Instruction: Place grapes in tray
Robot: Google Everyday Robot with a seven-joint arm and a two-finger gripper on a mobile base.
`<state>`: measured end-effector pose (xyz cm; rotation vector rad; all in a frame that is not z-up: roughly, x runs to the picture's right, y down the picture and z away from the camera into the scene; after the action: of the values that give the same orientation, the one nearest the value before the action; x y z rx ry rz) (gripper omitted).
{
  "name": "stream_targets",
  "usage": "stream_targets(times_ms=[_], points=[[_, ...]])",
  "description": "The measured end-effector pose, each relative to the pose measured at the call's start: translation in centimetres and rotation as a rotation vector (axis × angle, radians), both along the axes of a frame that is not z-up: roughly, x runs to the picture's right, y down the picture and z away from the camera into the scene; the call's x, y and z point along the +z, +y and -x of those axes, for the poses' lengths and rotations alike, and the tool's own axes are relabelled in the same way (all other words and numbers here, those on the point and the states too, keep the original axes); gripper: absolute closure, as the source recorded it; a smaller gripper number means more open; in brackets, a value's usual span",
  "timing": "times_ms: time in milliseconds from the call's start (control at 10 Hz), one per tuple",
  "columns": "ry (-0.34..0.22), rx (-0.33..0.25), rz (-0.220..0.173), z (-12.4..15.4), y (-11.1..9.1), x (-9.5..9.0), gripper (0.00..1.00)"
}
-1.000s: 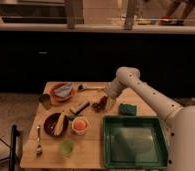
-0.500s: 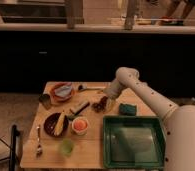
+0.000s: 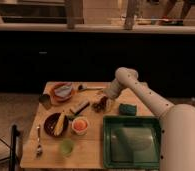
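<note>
1. Holding jaws spread wide on the gripper (image 3: 103, 102), apparently gripping nothing.
2. Hovering right over the grapes (image 3: 98, 105), these lying on the counter (image 3: 91, 150) just beside the green sponge (image 3: 127, 109), directly beneath the jaws and possibly touching.
3. Facing a carry toward the tray (image 3: 107, 145), sitting nearer the robot, past the sponge.

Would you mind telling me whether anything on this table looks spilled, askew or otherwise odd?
Nothing stands out. No spill shows on the table, the tray lies square at its near corner, and the grapes rest beside the green sponge, with the tool right at them.
</note>
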<state>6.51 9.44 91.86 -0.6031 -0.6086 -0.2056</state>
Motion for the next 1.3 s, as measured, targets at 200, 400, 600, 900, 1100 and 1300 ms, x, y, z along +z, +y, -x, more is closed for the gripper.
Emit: stream_targets(times_ms=[200, 400, 600, 900, 1100, 1300], points=[[0.004, 0.000, 0.010, 0.0, 0.0, 0.4, 0.20], [0.009, 0.010, 0.026, -0.3, 0.0, 1.0, 0.20], [0.014, 0.025, 0.039, -0.9, 0.1, 1.5, 0.20], [0.011, 0.040, 0.054, -1.1, 0.3, 1.9, 0.20], [0.006, 0.045, 0.061, -1.1, 0.5, 2.1, 0.25], [0.005, 0.051, 0.066, -1.3, 0.7, 2.2, 0.47]])
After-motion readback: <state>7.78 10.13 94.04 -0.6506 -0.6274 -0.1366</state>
